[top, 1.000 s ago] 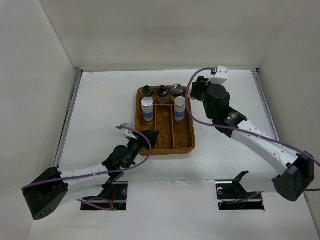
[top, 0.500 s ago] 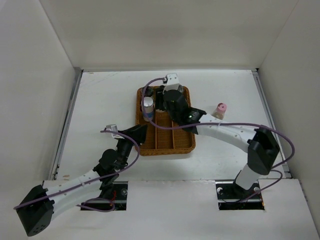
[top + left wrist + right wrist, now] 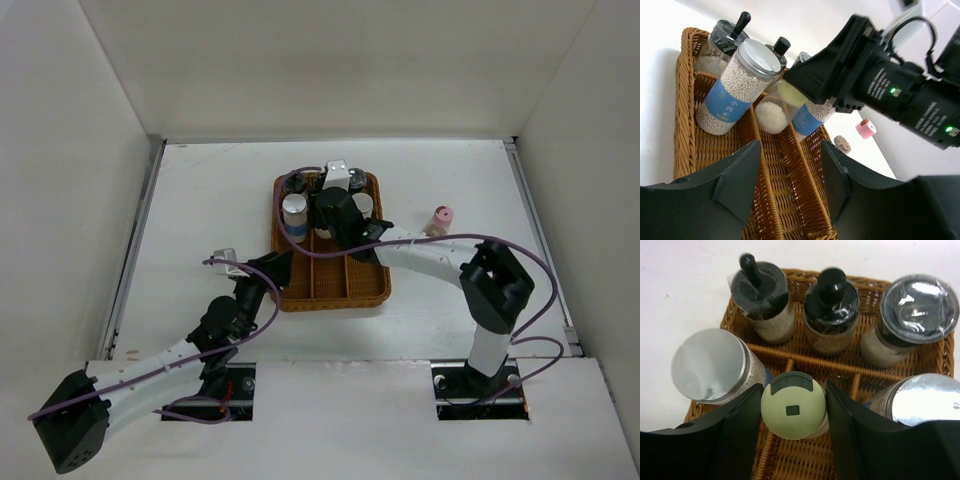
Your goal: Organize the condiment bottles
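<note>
The left end effector (image 3: 790,150) is held spread by the wicker tray (image 3: 685,100). Further in, the yellow-capped bottle (image 3: 793,411) is pinched aslant by the right end effector (image 3: 792,412) between two blue-banded jars (image 3: 735,92), which could be knocked over as it is lowered.

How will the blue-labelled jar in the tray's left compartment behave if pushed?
The blue-labelled jar looks tall and narrow, so a high push may tip it. Filled with white beads, it is probably rather heavy. Its smooth wall may slip.
</note>
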### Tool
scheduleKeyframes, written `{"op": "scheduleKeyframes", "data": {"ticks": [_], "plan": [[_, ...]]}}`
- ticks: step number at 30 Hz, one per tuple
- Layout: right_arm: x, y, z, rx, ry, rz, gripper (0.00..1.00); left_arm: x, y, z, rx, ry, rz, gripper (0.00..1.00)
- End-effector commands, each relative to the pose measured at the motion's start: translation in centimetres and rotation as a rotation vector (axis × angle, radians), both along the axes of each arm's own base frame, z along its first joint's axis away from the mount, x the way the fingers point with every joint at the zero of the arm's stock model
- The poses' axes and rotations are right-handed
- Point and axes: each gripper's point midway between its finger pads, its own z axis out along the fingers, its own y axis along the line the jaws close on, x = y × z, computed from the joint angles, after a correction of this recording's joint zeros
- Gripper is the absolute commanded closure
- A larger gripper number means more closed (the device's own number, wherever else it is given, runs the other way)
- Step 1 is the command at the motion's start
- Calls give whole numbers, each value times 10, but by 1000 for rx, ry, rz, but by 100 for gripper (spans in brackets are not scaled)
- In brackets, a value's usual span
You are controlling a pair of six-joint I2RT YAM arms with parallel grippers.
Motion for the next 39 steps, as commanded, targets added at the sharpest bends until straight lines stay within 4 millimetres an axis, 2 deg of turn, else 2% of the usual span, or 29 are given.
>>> {"op": "scheduleKeyframes", "data": {"ticks": [1,8,12,16,21,24,26,28,29,30,32,34,36,39], "plan": [[7,3,-2,93,-19,-32,55,-1,3,-11,3,10,1,51],[10,-8,-31,118,27,-66,49,-2,-2,-11,10,12,-12,50],[8,-8,-22,127,16,-60,31,-3,-2,-9,9,4,-14,50],[4,-7,14,182,-19,-38,23,-2,-3,-11,13,11,-13,50],[-9,-16,71,261,-88,-25,22,-2,-4,-11,16,13,-16,50],[-21,-27,100,310,-125,-20,25,-3,-5,-8,13,5,-25,50],[-31,-38,116,335,-150,-18,37,-3,-7,-10,19,10,-29,50],[-37,-58,122,342,-168,-40,55,-4,-9,-12,24,16,-36,50],[-35,-79,122,332,-181,-87,61,-5,-12,-11,22,15,-45,50],[-33,-102,119,319,-187,-141,64,-5,-14,-9,24,11,-55,50],[-31,-147,106,276,-186,-248,63,-6,-16,-10,29,14,-64,49],[-26,-200,86,210,-160,-386,57,-6,-18,-12,35,20,-69,49],[-26,-243,64,140,-118,-495,43,-7,-23,-11,35,17,-87,49],[-28,-287,38,69,-75,-622,21,-7,-27,-13,44,22,-98,49]]}}
